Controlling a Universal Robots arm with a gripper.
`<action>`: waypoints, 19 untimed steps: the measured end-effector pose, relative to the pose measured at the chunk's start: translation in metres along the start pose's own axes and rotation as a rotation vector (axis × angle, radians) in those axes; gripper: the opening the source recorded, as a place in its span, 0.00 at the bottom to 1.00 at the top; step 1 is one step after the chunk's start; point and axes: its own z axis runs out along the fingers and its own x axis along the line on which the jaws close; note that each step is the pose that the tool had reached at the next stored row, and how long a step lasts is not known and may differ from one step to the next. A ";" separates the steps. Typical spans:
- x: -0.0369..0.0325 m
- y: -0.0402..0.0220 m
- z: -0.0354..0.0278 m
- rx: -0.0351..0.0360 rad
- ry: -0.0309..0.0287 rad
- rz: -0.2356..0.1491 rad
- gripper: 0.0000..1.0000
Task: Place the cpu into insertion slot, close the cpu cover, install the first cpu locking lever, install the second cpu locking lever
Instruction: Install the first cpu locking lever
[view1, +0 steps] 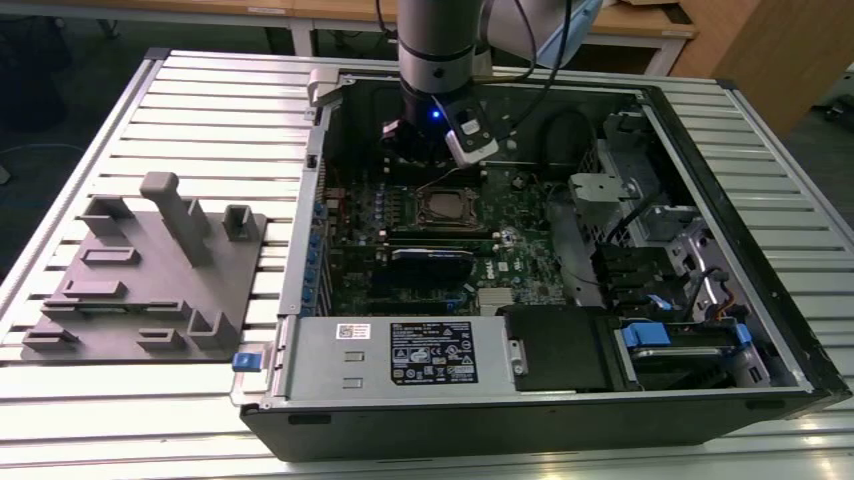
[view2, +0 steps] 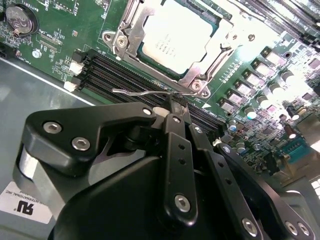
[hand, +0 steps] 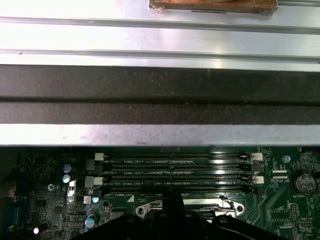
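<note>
The cpu (view2: 175, 36), a pale silver square, lies in the insertion slot (view1: 441, 207) on the green board. The cpu cover (view2: 202, 74), a silvery frame, lies flat around the chip. A thin wire locking lever (view2: 134, 92) stands raised at a slant from the socket's corner, out over the memory slots. My gripper (view2: 172, 106) is shut, its black fingertips together right at this lever; I cannot tell whether they grip it or only touch it. In the exterior view the gripper (view1: 430, 160) hangs inside the case just behind the socket. In the first wrist view its tip (hand: 173, 196) sits at the socket's edge.
Long black memory slots (hand: 175, 170) lie between the socket and the case wall (hand: 160, 95). A coin battery (view2: 20, 19) sits nearby. A grey moulded fixture (view1: 147, 270) stands at the exterior view's left. The power supply (view1: 400, 352) and drive bays (view1: 667, 340) fill the case front.
</note>
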 end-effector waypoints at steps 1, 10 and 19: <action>0.0000 0.0000 0.0000 0.0001 0.0000 0.000 0.11; -0.0034 0.0008 0.0004 0.0000 -0.0001 0.001 0.11; -0.0069 0.0029 0.0009 0.0001 0.0000 0.001 0.11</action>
